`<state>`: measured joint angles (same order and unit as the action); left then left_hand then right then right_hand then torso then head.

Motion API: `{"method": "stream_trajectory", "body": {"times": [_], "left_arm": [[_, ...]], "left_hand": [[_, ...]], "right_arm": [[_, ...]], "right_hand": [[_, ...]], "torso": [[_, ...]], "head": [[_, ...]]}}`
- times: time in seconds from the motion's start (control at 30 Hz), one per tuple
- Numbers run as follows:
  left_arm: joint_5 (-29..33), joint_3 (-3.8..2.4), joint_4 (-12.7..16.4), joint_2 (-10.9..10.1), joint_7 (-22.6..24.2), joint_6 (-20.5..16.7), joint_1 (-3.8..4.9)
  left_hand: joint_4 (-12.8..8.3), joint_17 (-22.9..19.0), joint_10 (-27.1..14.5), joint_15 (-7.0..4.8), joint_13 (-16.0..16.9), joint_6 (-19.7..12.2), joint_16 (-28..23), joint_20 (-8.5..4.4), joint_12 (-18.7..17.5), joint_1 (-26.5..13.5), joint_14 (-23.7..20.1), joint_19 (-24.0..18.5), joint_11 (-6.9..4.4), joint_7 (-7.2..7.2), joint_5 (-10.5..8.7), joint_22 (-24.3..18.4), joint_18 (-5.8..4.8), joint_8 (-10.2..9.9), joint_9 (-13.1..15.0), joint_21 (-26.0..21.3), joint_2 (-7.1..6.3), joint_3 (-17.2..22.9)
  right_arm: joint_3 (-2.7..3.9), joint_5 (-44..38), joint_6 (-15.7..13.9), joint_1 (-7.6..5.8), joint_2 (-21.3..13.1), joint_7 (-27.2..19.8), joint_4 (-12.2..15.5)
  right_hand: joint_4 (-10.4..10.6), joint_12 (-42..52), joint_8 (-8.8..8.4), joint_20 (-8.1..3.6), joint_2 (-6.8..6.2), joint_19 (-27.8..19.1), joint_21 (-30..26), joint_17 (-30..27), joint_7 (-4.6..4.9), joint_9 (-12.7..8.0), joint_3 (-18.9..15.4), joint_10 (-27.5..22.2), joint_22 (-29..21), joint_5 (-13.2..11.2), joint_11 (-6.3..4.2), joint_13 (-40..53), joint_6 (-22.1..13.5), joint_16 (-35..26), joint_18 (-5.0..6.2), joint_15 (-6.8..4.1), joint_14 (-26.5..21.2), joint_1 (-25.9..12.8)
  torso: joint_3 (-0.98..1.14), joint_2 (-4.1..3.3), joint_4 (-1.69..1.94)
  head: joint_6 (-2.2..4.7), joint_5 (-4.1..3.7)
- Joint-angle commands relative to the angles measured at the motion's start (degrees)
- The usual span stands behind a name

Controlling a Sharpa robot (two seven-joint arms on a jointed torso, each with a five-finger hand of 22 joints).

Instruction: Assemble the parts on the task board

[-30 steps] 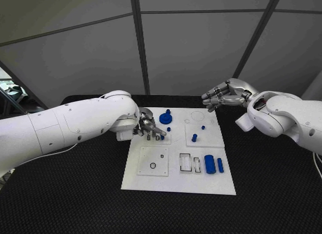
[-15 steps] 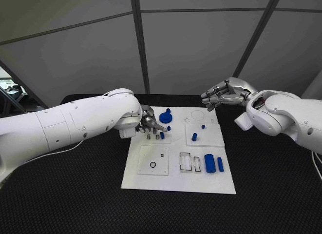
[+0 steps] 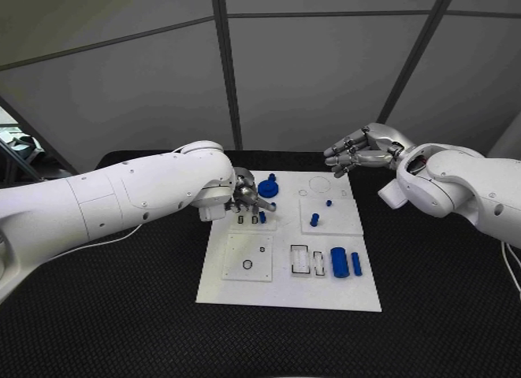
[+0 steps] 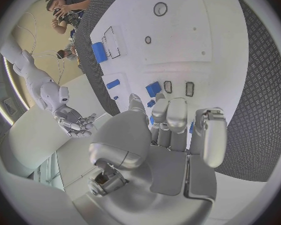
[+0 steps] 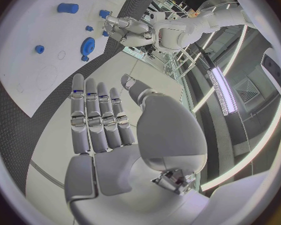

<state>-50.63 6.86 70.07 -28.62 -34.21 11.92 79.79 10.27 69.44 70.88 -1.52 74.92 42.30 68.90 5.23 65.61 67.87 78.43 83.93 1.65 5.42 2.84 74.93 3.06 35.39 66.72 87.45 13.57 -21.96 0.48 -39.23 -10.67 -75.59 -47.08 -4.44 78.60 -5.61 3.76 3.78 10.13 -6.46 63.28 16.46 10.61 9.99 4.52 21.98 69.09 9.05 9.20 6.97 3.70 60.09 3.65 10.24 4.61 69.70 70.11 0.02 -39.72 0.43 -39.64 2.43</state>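
Both robot hands empty: left robot hand (image 3: pixel 244 198) fingers over task board (image 3: pixel 285 295), right robot hand (image 3: pixel 357 152) spread.

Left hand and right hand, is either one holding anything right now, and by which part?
The right hand holds nothing; it hangs open beyond the task board. The left hand is over the small blue parts, but whether it grips one cannot be told.

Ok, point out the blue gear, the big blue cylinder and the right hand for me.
blue gear (image 3: pixel 267 189), head view, middle of its toothed disc.
big blue cylinder (image 3: pixel 340 264), head view, middle of its side.
right hand (image 3: pixel 358 153), head view, middle of the hand.
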Motion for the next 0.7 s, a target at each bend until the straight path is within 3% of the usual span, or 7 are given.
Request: {"method": "stream_trajectory", "body": {"times": [0.03, 0.7], "left_arm": [[-0.44, -0.03, -0.25, 0.24, -0.72, 1.69, 0.08], [-1.94, 0.00, -1.66, 1.73, -1.11, 3.82, -0.13]], "left_hand": [[0.36, -0.06, -0.59, -0.23, 5.71, 0.24, -0.29, -0.51, -0.23, -0.32, -0.03, 2.06, 0.02, -0.15, 0.01, 8.63, -1.58, 0.30, 0.09, -0.15, 0.46, 0.09], [0.00, -0.15, -0.63, -0.29, 5.51, 0.16, -0.25, -0.59, -0.26, 0.41, 0.00, 2.07, -0.03, -0.20, 0.01, 8.64, -1.58, 0.17, 0.02, -0.16, 0.59, 0.38]], "right_arm": [[0.05, -0.07, -0.18, -0.12, 0.10, -0.34, -0.02], [0.04, -0.12, -0.01, -0.12, 0.53, -0.44, -0.20]], "right_hand": [[0.01, -0.19, -0.14, 0.17, -0.06, 0.26, -0.25, -0.06, -0.13, -0.06, -0.36, -0.34, -0.07, 0.32, -0.02, -0.02, -0.42, -0.13, 0.17, 0.00, -0.38, -0.67], [0.05, -0.19, -0.14, 0.20, -0.03, 0.32, -0.40, -0.17, -0.13, -0.06, -0.45, -0.38, -0.19, 0.45, -0.01, -0.01, -0.44, -0.13, 0.17, 0.02, -0.40, -0.76]], "torso": [[0.03, 0.01, 0.02], [0.04, 0.04, 0.05]], "head": [[-0.13, -0.04], [-0.36, -0.03]]}}
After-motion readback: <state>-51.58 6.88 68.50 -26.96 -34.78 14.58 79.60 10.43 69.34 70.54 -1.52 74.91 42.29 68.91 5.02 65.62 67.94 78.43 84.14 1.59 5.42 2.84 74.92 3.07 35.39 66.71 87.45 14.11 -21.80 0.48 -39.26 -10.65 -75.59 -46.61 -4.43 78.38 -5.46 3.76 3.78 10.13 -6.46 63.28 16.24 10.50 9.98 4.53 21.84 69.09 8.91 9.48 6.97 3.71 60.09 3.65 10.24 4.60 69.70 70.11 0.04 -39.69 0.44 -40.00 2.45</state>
